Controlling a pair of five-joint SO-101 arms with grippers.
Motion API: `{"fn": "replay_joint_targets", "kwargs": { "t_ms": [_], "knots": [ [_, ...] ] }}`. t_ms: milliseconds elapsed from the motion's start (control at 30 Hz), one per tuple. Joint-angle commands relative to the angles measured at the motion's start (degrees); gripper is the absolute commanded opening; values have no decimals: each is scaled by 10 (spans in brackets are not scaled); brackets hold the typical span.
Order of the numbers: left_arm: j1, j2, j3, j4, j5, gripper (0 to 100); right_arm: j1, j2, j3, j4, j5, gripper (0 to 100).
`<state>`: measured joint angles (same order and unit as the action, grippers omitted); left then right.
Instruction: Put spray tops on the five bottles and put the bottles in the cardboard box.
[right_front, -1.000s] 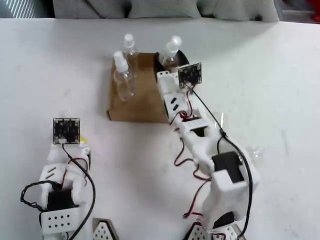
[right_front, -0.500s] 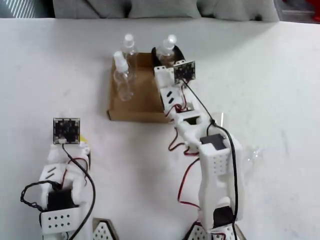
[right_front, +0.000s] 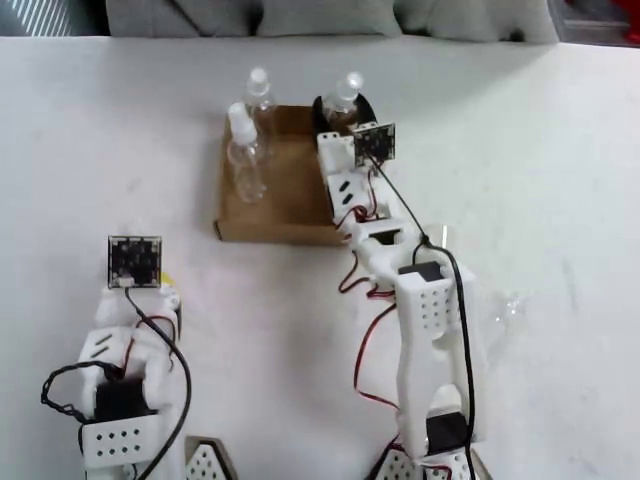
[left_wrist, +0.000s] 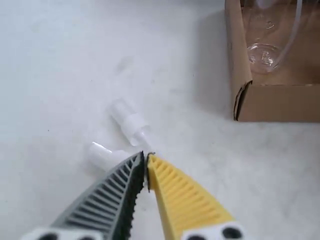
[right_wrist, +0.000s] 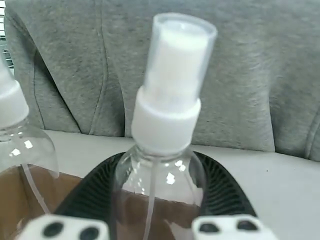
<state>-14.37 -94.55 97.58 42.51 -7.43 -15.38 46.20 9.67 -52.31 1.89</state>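
Within the last second the right gripper (right_front: 341, 110), fingers clamped on a capped bottle (right_wrist: 161, 165), had kept it over the cardboard box's (right_front: 285, 218) far right corner, seemingly ready for lowering, while the left gripper (left_wrist: 145, 162) lay with fingers shut beside a loose spray top (left_wrist: 129, 122).

The right arm's elbow swung left toward the frame's centre, and the right gripper (right_front: 341, 113) nudged its bottle (right_front: 347, 90) slightly upward at the cardboard box's (right_front: 287, 205) upper right corner.

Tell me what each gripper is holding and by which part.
The right gripper grips a spray bottle around its clear upper body, just below the white spray top. The left gripper holds nothing.
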Motion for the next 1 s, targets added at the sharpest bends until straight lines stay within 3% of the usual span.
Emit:
{"fn": "replay_joint_targets", "kwargs": {
  "t_ms": [0,533,733,967],
  "knots": [
    [7,-4,-3,3,-5,23,5,-5,-26,-13,1,17],
    [5,-4,-3,3,-5,23,0,-10,-25,36,1,27],
    [5,-4,-3,3,-5,23,0,-10,-25,39,1,167],
    [5,-4,-3,2,-5,23,3,-20,-23,36,1,220]
  ]
}}
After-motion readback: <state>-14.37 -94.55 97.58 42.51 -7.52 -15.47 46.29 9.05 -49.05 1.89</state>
